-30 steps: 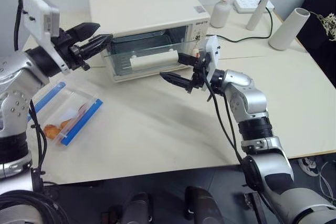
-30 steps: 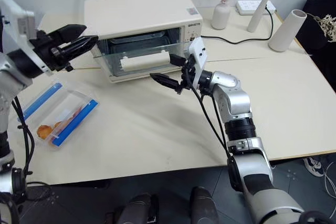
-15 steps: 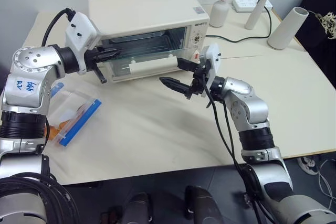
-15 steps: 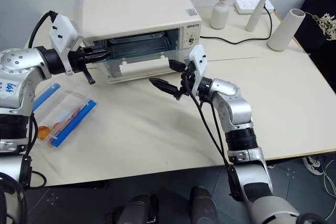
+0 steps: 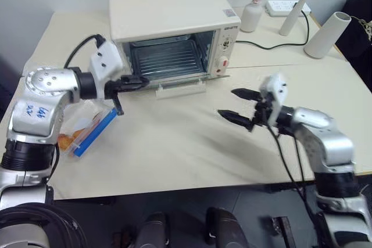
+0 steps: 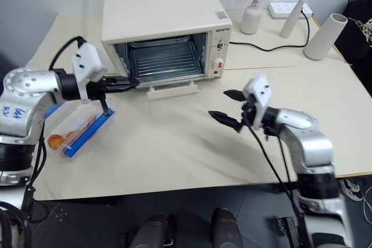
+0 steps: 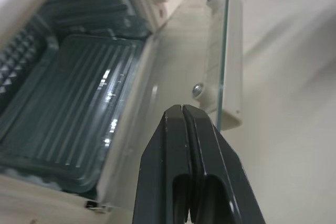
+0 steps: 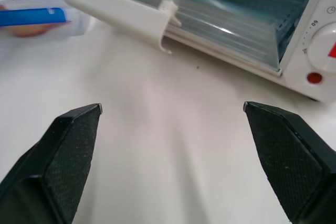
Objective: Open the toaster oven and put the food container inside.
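The cream-white boxy toaster oven stands at the far middle of the pale counter, long side running left to right and its mouth facing the robot. Its glass drop-down door is only partway down, still tilted up at a slant, with the white bar handle at the near edge and the ribbed dark tray bare inside.

The clear rectangular plastic food container with blue clip strips lies flat near the counter's left edge, its long axis slanting from near-left to far-right. The left arm covers its far end, and the orange-brown pieces inside are plain to see.

The left gripper is level at the door's left corner, fingers pressed shut on nothing. The right gripper hovers over bare counter to the right, fingers spread wide and empty.
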